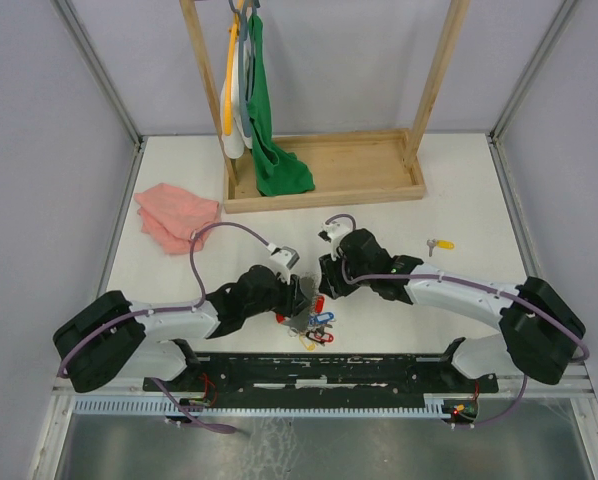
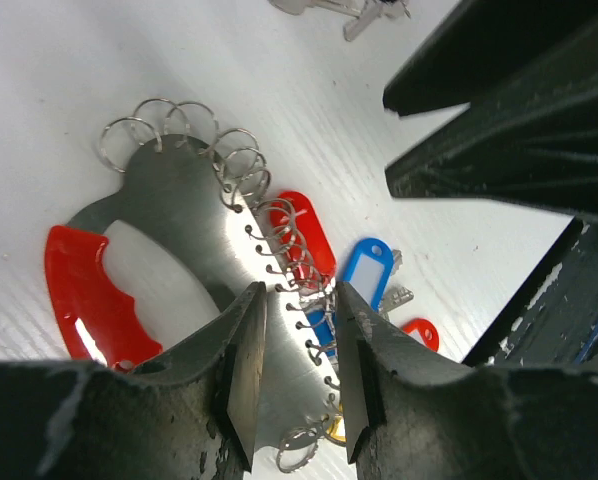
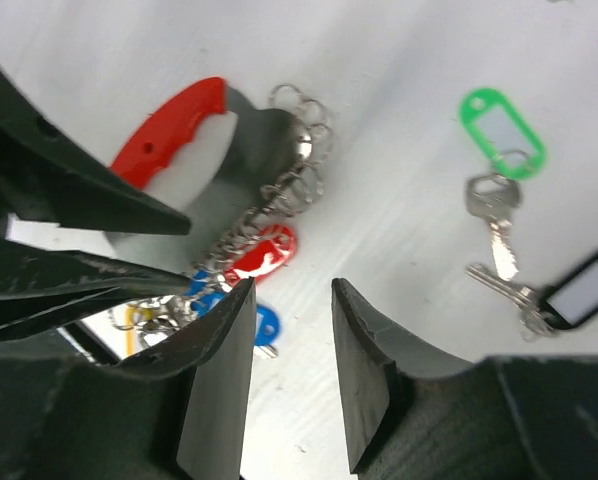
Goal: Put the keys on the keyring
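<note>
The keyring (image 2: 179,210) is a grey metal plate with a red grip (image 2: 74,300) and a row of small wire rings along one edge. It lies on the white table between the two arms (image 1: 301,298). Red and blue tagged keys (image 2: 369,275) hang from its rings. My left gripper (image 2: 299,290) is open, its jaws straddling the ringed edge from above. My right gripper (image 3: 292,290) is open over bare table just right of the keyring (image 3: 264,140), nothing between its fingers. Loose keys lie to its right: a green-tagged one (image 3: 499,130) and a black-tagged one (image 3: 584,290). A yellow-tagged key (image 1: 439,243) lies farther right.
A pink cloth (image 1: 174,215) lies at the back left. A wooden tray with an upright frame (image 1: 324,185) stands at the back, with a green cloth (image 1: 274,160) and hangers on it. The two grippers (image 1: 309,282) are close together near the front middle.
</note>
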